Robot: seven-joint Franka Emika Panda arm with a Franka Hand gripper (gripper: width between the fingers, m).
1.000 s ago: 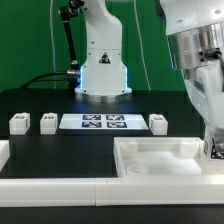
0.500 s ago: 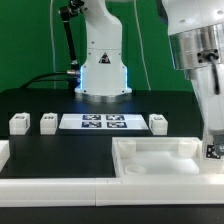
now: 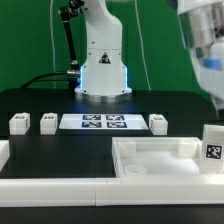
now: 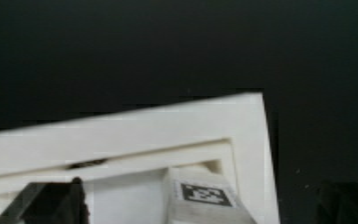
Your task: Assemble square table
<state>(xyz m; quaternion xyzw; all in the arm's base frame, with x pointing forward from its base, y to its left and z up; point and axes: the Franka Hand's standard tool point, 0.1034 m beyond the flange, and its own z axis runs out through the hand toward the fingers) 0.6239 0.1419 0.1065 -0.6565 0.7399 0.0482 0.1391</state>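
Note:
The white square table top point(image 3: 160, 160) lies rim up at the front right of the black table. One white tagged leg point(image 3: 212, 146) stands upright at the top's right corner, free of the gripper. The blurred arm point(image 3: 205, 55) hangs above it at the exterior view's upper right. In the wrist view the open gripper point(image 4: 197, 205) looks down on that leg point(image 4: 202, 192) and the table top's corner point(image 4: 176, 135). A dark finger point(image 4: 51, 202) shows to each side of the leg, apart from it. Three more legs point(image 3: 19, 123) point(image 3: 48, 122) point(image 3: 158, 122) lie in a row further back.
The marker board point(image 3: 104, 121) lies between the loose legs. The arm's white base point(image 3: 102, 60) stands behind it, with a black cable stand point(image 3: 68, 40) beside it. A long white bar fence point(image 3: 60, 186) runs along the front edge and turns back at the exterior view's left.
The gripper has opened and let go of the leg at the right corner. It has risen clear, and the leg stays standing there.

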